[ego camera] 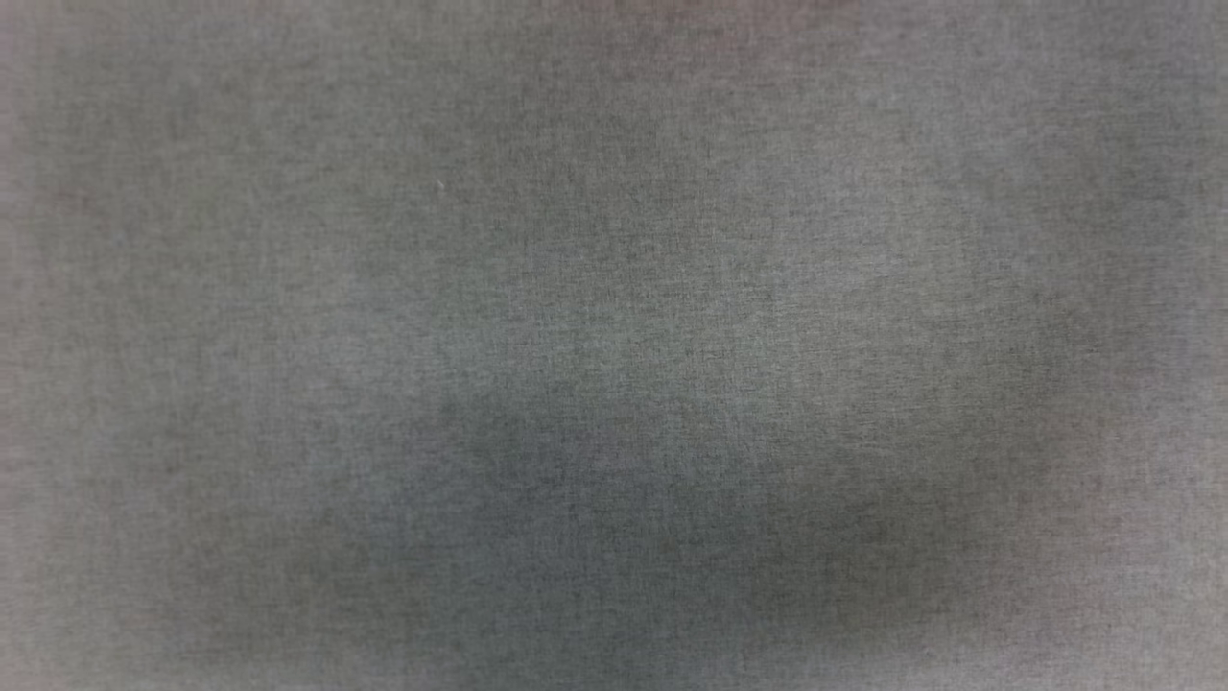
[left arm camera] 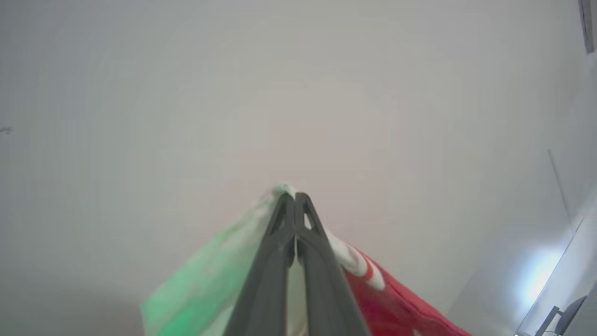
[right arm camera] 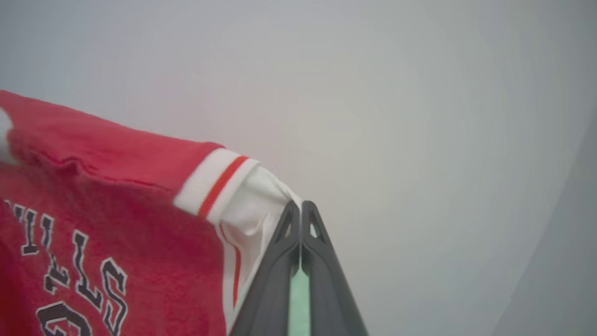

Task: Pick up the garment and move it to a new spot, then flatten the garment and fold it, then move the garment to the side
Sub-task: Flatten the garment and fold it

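Note:
The garment (right arm camera: 116, 196) is bright red knit with black-and-white lettering, a white panel and white-and-red striped trim. It hangs to the left of my right gripper (right arm camera: 301, 207), which is shut on the garment's white edge. In the left wrist view my left gripper (left arm camera: 295, 198) is shut on another edge of the garment (left arm camera: 396, 303). There the cloth shows red with white stripes to the right of the fingers and pale, green-tinted to the left. Both grippers point up toward a blank pale background, with the cloth drooping below them.
A grey woven cloth surface (ego camera: 614, 345) spreads across the head view, blurred and softly shadowed toward the bottom. In the left wrist view a pale wall stands behind, with a bright reflection and a small grey chair-like shape (left arm camera: 559, 317) at the lower right.

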Tool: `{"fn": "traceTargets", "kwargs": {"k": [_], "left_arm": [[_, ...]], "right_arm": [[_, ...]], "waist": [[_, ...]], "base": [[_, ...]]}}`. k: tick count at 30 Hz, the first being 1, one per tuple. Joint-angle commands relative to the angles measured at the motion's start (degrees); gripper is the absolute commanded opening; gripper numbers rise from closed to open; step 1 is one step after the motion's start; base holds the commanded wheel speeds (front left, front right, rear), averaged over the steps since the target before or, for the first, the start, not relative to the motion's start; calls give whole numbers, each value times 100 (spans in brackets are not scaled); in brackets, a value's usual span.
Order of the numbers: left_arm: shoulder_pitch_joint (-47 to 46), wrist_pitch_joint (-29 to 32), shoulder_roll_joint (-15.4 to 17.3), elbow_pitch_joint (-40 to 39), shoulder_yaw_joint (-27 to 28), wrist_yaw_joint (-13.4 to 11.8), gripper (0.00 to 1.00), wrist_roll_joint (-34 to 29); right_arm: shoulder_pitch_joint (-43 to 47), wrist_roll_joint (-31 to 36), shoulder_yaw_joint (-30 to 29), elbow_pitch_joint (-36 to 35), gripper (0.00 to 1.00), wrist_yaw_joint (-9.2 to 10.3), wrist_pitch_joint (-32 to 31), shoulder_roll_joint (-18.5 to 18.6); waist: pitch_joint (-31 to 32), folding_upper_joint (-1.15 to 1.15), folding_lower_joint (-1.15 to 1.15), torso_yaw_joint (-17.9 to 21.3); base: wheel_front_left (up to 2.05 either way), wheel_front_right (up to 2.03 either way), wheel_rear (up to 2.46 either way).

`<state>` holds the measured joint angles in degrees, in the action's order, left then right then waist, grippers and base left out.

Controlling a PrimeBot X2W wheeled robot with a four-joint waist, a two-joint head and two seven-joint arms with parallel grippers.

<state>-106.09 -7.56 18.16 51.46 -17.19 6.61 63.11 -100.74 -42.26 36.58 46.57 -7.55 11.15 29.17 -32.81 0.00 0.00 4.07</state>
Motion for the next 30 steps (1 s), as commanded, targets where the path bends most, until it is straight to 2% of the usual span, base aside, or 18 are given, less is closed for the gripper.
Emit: {"fn": "traceTargets", "kwargs": {"k": [1, 6, 9, 15, 20, 26, 30], "left_arm": [[24, -25, -39, 82, 21, 43, 0, 84], [323, 74, -22, 28, -30, 87, 0, 337], [981, 295, 86, -362, -182, 93, 0, 588], [3045, 570, 504, -1227, -579, 94, 0, 1020], [4730, 527, 802, -1798, -966, 95, 0, 1166], [6224, 582, 1066, -2654, -1498, 95, 0, 1279], [7038, 637, 1366, -3167, -1911, 93, 0, 1167]], "right_arm": [[-6, -9, 84, 54, 0, 11, 42, -48], [201, -187, 325, -21, 0, 11, 109, 72], [577, -333, 716, -260, 0, 12, -25, 305], [1722, -849, 1567, -1049, 0, 12, -305, 801], [2701, -1138, 2094, -1844, 0, 12, -428, 1220], [3912, -1367, 2394, -2601, 0, 12, -618, 1709], [4710, -1515, 2464, -3065, 0, 11, -816, 2016]], "waist": [[84, 0, 0, -44], [181, 0, 0, -134], [278, 0, 0, -175], [462, 0, 0, -209], [570, 0, 0, -242], [774, 0, 0, -317], [972, 0, 0, -318]], "base": [[0, 0, 0], [0, 0, 0], [0, 0, 0], [0, 0, 0], [0, 0, 0], [0, 0, 0], [0, 0, 0]]}}
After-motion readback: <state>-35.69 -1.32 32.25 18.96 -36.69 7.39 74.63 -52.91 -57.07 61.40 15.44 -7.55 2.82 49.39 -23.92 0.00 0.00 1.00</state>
